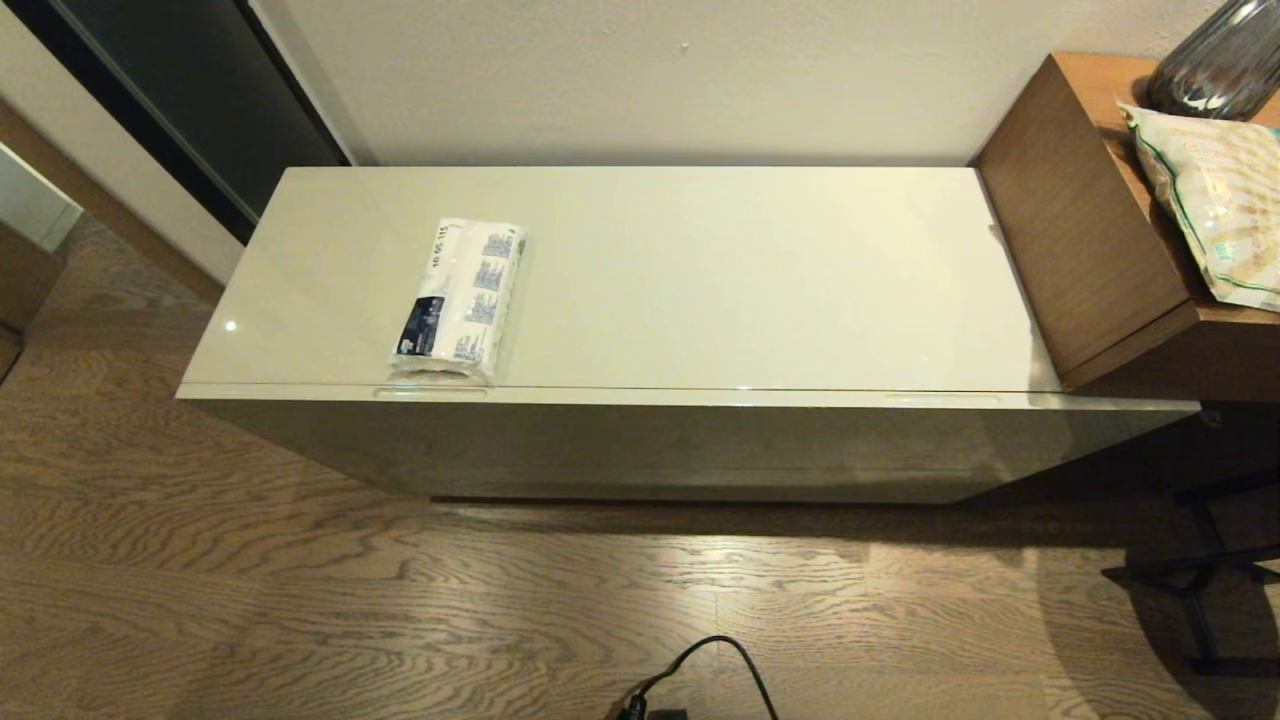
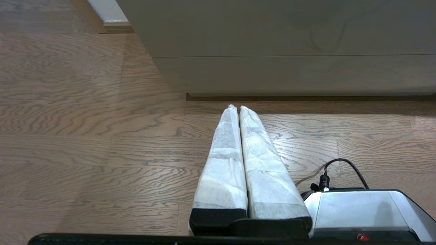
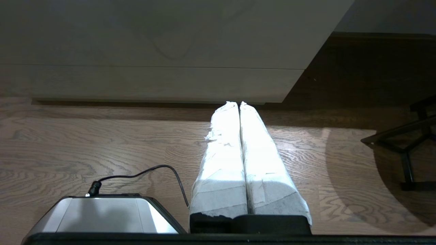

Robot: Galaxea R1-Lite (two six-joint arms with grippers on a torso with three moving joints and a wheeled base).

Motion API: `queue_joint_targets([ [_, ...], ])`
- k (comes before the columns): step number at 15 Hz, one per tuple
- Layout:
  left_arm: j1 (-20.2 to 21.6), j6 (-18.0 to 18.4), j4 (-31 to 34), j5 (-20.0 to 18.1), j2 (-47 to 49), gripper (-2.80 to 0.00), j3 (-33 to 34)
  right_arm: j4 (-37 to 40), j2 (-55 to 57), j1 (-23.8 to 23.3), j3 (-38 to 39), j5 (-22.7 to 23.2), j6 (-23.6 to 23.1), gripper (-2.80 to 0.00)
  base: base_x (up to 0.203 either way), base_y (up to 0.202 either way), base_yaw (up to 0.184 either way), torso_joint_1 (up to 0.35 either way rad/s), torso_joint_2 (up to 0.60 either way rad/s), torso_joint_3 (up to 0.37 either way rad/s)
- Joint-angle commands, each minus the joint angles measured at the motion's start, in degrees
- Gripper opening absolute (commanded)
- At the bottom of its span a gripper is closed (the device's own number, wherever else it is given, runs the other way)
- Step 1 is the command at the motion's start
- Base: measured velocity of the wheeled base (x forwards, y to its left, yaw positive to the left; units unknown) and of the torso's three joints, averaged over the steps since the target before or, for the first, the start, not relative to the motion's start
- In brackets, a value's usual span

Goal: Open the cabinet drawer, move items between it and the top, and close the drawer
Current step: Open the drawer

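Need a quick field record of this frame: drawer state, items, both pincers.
drawer: shut, front flush under the top, slot handles near each end
top: glossy cream slab
tissue pack: lies on the top toward its left end, at the front edge
slippers: not in view
left pincer: shut, empty, low over the floor before the cabinet
right pincer: shut, empty, low over the floor before the cabinet
side unit: brown wooden unit at the cabinet's right end, snack bag on it

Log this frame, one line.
drawer: closed | tissue pack: on top | left gripper: shut, parked | right gripper: shut, parked
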Motion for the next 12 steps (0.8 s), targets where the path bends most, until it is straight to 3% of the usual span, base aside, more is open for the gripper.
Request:
queue_joint_targets([
  [1,0.0,0.0,0.0,0.0,0.1,-2.80,0.0,0.0,0.0,0.0,0.0,0.0,-0.1,-2.80,0.000,0.000,0.000,0.000,0.00,0.000],
  [12,0.0,0.0,0.0,0.0,0.1,-2.80,0.0,0.0,-0.1,0.0,0.0,0.1,-0.1,-2.80,0.000,0.000,0.000,0.000,0.00,0.000],
])
